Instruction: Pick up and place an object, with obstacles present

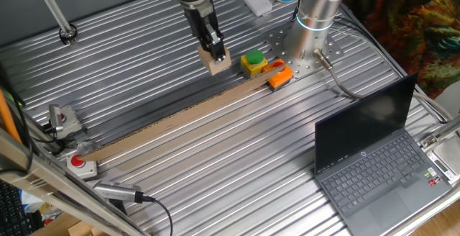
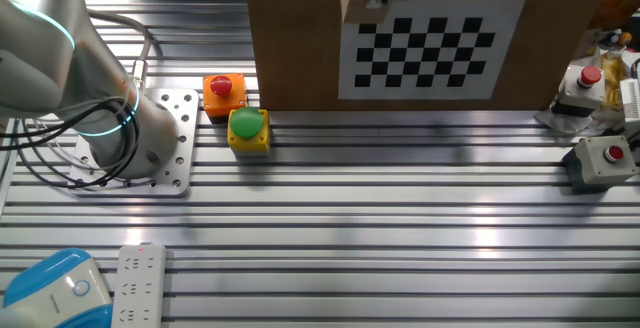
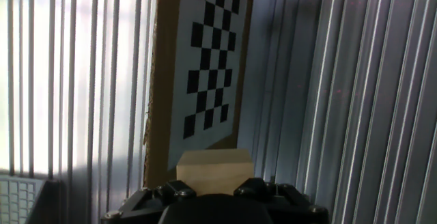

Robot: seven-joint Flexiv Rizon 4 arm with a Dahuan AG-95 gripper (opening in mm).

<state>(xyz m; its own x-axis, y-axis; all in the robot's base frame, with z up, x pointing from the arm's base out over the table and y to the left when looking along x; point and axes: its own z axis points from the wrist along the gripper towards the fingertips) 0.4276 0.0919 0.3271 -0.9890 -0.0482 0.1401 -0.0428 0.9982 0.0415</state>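
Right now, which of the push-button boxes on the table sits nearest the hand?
The yellow box with the green button, well below and to one side of the hand holding the block. The orange box lies past it; the two grey red-button boxes sit far off.

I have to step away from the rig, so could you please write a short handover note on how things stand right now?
Tool: shut on the tan block, carried in the air.
Obstacle: the cardboard wall with the checkerboard stands upright on edge along the table; the block is about level with its top edge.
Done: the block is picked up.
Left: set it down and release. Which side it should land on cannot be told from these views.
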